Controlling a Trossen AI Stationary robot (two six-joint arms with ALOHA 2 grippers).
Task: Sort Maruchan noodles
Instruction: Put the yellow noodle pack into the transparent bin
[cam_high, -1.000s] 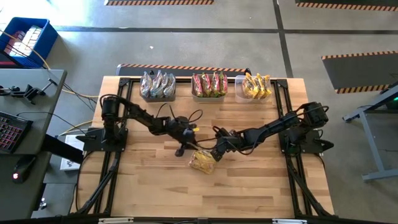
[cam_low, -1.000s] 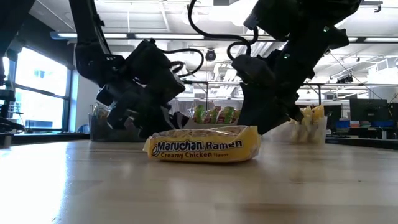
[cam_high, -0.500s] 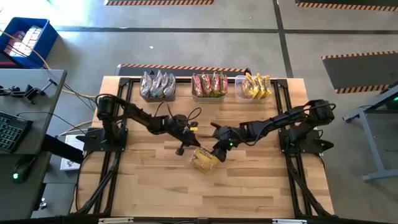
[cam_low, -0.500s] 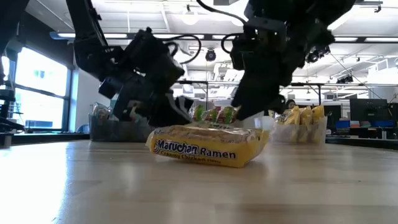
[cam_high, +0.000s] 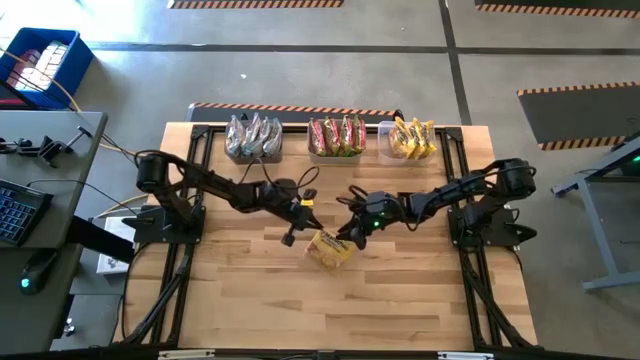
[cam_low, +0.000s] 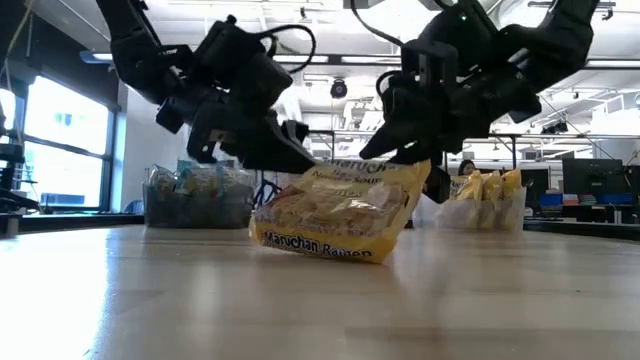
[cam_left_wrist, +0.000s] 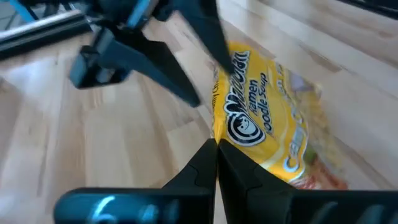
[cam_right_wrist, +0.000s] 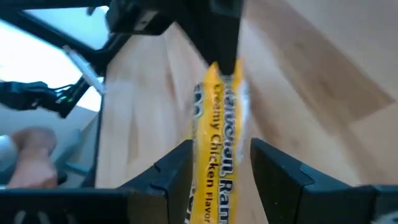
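High view: both arms reach to the middle of the tabletop. The left hand holds one yellow packet by its far edge; the packet's near edge rests on the wood. The right hand sits at the right of the packet, part open. Three bins stand along the far edge: a left bin of silvery packets, a middle bin of red and green ones, a right bin of yellow ones.

Low view: the packet stands tilted, upper edge pinched in the left hand, lower edge touching the tabletop. The right hand hangs beside it, above the wood, holding nothing.

Left wrist view: the left hand is clenched, fingers pressed together on the packet's edge. The packet is pinched in its tips.

Right wrist view: the right hand is part open, the packet edge-on between its fingers.

Risks, as judged: the grip takes only the crinkly edge seam, so the packet may slip out or swing on lifting. The part-open right hand stands near enough to snag the packet or meet the left arm. The yellow wrapper suggests the right bin; a drop short of its rim would leave the packet on the tabletop.
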